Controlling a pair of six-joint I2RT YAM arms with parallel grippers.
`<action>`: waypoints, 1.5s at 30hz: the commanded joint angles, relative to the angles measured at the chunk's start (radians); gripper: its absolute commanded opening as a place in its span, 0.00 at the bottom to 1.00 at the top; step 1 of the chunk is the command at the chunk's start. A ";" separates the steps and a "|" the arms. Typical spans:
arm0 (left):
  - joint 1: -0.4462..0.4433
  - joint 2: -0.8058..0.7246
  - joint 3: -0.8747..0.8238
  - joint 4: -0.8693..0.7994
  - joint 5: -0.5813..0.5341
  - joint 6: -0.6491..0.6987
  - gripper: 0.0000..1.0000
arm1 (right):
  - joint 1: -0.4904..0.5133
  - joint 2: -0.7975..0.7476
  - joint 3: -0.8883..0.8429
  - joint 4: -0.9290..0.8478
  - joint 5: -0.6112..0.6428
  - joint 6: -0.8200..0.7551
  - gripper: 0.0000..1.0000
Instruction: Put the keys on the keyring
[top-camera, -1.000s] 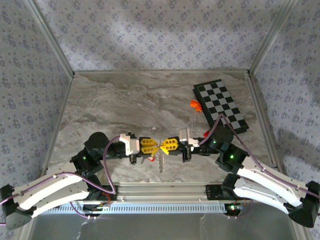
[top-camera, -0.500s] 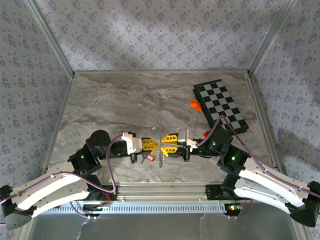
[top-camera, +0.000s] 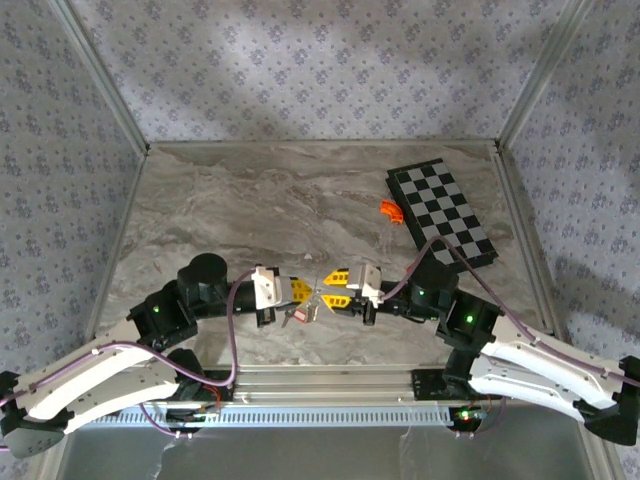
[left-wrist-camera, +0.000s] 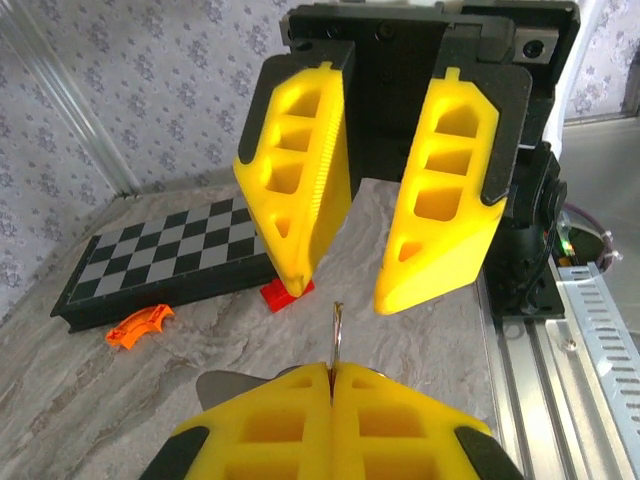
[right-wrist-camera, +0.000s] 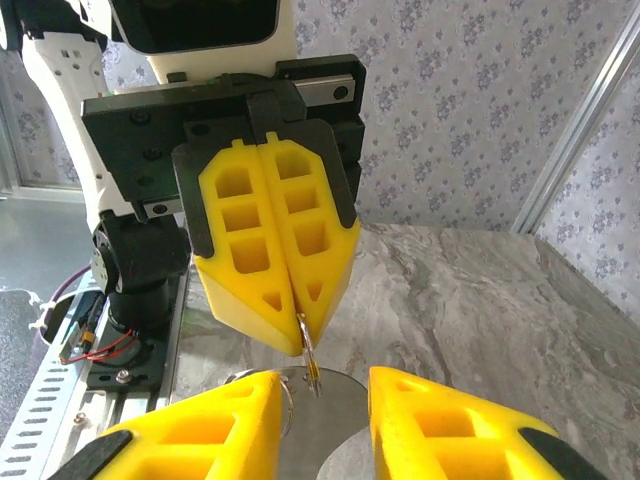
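My left gripper (top-camera: 305, 291) is shut on the keyring (left-wrist-camera: 337, 330), a thin metal loop seen edge-on that sticks out past its closed yellow fingertips. Tip to tip with it, my right gripper (top-camera: 331, 287) is open, its fingers on either side of the ring's free end (right-wrist-camera: 312, 365) without touching it. The keys (top-camera: 298, 316), grey metal with a small red tag, sit just below the left gripper. A flat grey key blade (right-wrist-camera: 335, 430) shows under the ring between the right fingers. In the left wrist view, the left gripper (left-wrist-camera: 332, 372) faces the open right gripper (left-wrist-camera: 340, 293).
A black-and-white chessboard (top-camera: 441, 212) lies at the back right, with an orange curved piece (top-camera: 390, 210) at its left edge. A red block (left-wrist-camera: 282, 294) rests on the marble near the board. The aluminium rail (top-camera: 320, 380) runs along the near table edge.
The right gripper went from shut to open and now brackets the ring. The left gripper closed fully. The red-tagged keys shifted left, under the left gripper.
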 joint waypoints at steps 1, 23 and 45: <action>-0.004 0.004 0.043 -0.014 0.009 0.023 0.00 | 0.015 0.008 0.036 -0.018 0.029 -0.030 0.28; -0.004 -0.009 0.028 -0.001 0.024 0.013 0.06 | 0.044 0.056 0.056 -0.049 0.027 -0.071 0.00; -0.004 -0.077 -0.013 0.138 0.127 -0.033 0.26 | -0.038 0.037 0.018 0.191 -0.237 0.047 0.00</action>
